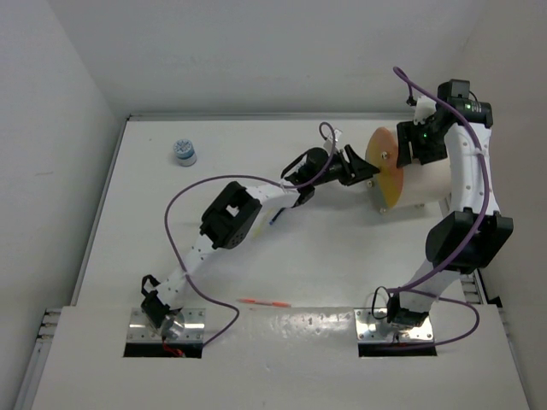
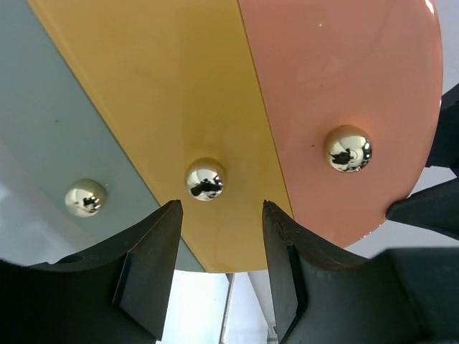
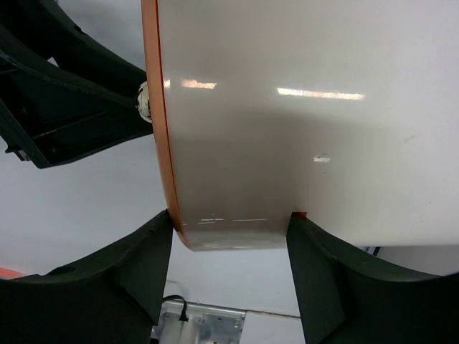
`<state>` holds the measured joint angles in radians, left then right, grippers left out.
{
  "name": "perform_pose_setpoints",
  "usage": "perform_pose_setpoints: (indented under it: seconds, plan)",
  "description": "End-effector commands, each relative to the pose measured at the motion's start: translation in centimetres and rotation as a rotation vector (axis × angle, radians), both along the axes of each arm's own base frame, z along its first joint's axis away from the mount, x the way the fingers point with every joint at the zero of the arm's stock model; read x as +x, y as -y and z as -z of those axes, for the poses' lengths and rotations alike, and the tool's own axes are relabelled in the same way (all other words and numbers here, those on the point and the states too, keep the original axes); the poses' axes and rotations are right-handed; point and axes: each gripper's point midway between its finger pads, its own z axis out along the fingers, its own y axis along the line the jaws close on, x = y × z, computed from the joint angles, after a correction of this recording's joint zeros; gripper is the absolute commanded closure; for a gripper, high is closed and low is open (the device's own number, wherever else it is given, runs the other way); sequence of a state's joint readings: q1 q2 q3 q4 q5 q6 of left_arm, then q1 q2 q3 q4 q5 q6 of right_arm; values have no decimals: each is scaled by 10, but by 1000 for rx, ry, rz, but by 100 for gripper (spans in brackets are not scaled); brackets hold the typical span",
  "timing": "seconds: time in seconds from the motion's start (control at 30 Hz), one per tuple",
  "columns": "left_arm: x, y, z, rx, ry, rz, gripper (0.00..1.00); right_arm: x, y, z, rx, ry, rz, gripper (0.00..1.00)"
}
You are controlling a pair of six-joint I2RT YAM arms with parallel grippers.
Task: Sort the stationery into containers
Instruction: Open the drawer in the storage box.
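Left jaws half-open around knob; right jaws half-open at drum.

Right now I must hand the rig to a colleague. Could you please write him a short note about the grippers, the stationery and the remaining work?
Left gripper: open, its fingers on either side of the middle brass knob on the yellow part of the front disc, not closed on it.
Right gripper: part open at the cream drum, not closed on it.
Loose on the table: an orange-red pen at the near edge and a blue-and-white cylinder at the far left.
Done: knob lined up.
Left: pull the drawer open, then put the stationery in.
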<state>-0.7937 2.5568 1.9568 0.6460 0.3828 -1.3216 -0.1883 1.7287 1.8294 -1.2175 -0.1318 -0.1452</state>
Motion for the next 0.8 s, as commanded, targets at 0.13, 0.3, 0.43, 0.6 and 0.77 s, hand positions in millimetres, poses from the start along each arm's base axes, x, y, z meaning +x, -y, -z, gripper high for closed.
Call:
perform_pose_setpoints:
  seconds: [0.13, 0.3, 0.43, 0.6, 0.77]
  plan:
    - [2, 11, -27, -69, 65, 0, 45, -42, -13, 25, 79, -217, 35, 38]
    - [4, 17, -28, -84, 79, -5, 46, -44, -14, 26, 86, -224, 27, 38]
    - [2, 22, -22, -80, 78, -2, 46, -43, -15, 27, 93, -232, 24, 39]
    - [2, 23, -22, -83, 80, -6, 52, -45, -17, 27, 98, -238, 17, 40]
    - [3, 23, -26, -92, 88, -8, 61, -46, -17, 26, 102, -238, 14, 40]
